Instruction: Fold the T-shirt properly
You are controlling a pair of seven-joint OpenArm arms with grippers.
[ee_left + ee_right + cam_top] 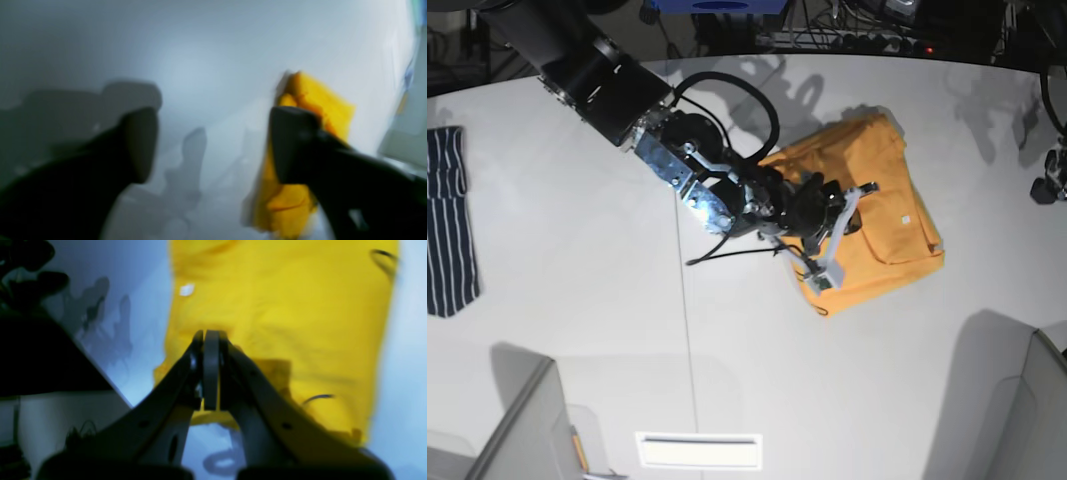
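Base view shows our right tool (822,262) clenched over the folded T-shirt (877,170), gripping nothing we can see, so we should press flat and smooth outward.

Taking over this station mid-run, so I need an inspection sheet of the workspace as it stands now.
Surface: white table, seam line down its middle.
Job's things: T-shirt, orange-yellow, folded into a compact bundle, white tag showing.
Clutter: dark striped garment at the table's edge.
Grippers: right gripper shut, over the shirt; left gripper open, holding nothing, well off to the side of the shirt.
Cables: black cable looping off the right arm.
Surroundings: grey partitions at the near corners.
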